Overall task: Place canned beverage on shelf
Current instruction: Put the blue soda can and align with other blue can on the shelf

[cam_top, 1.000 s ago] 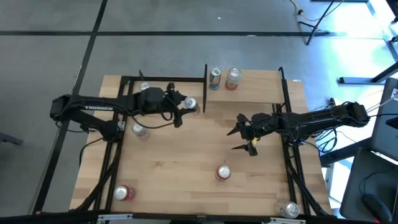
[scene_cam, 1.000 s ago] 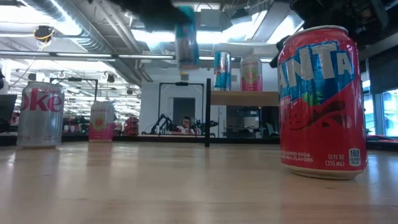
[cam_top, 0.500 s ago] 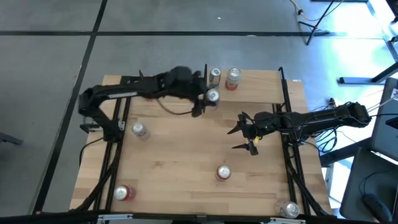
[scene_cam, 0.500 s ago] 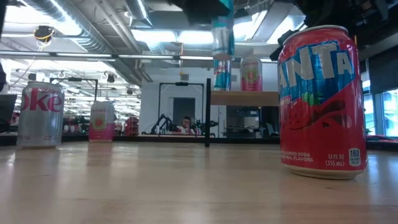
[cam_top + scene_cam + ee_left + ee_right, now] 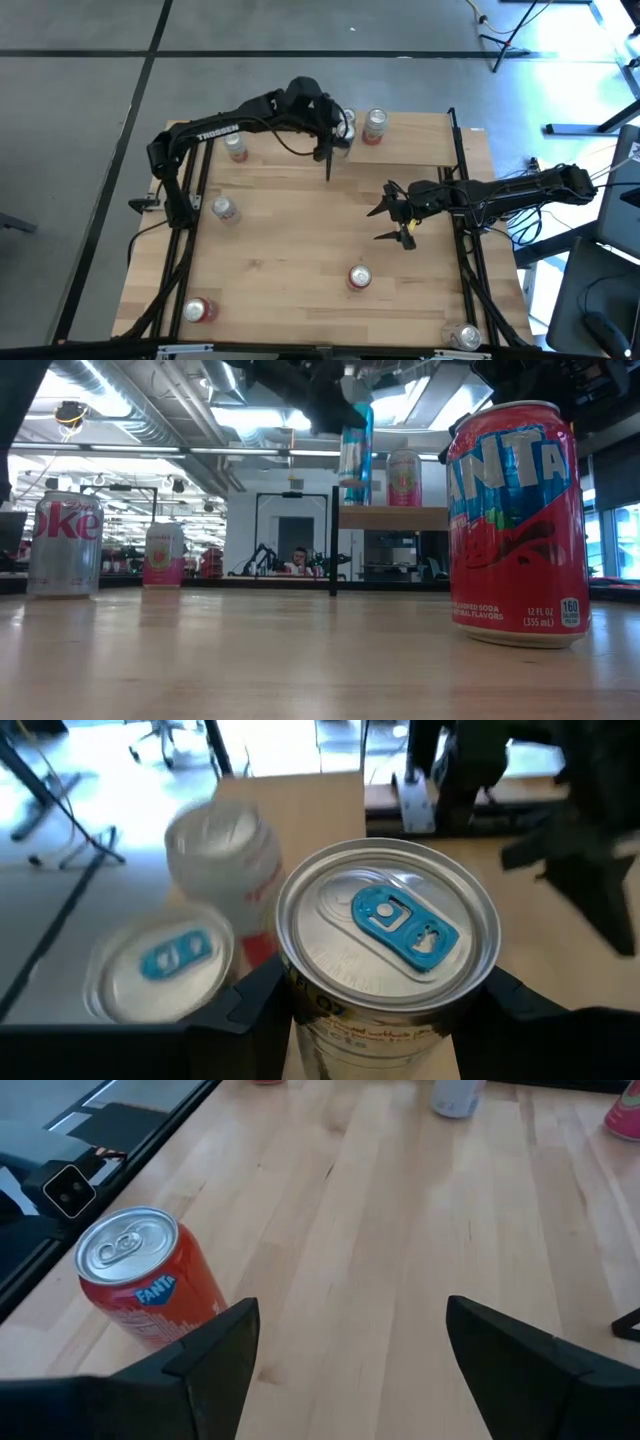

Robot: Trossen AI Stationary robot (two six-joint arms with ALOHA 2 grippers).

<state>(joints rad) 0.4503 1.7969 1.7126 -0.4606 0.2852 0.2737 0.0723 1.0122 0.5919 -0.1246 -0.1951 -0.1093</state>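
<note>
Left claw (image 5: pixel 338 137) is up over the shelf (image 5: pixel 400 150) at the far side of the bench (image 5: pixel 300 250), and it is holding a silver can with a blue tab (image 5: pixel 385 945); its two dark fingers (image 5: pixel 245 1005) press on both sides of the can; in the low view this can (image 5: pixel 355 440) hangs in the air, its bottom just above the shelf board (image 5: pixel 395 518); two more cans stand on the shelf, a blue and silver can (image 5: pixel 165 965) just beside the held one and a pink and white can (image 5: pixel 375 126) a little farther along; right claw (image 5: pixel 393 222) waits over the bench near the right side, with its fingers spread wide and nothing between them; from its wrist view a red Fanta can (image 5: pixel 150 1285) stands on the bench near its left finger (image 5: pixel 215 1355), not touching it; in the low view a Diet Coke can (image 5: pixel 65 545) and a small pink can (image 5: pixel 163 555) stand far off on the left; from above, a silver can (image 5: pixel 224 209) sits near the left edge, a red can (image 5: pixel 197 310) sits in the near left corner, and one more silver can (image 5: pixel 466 336) sits in the near right corner.
</note>
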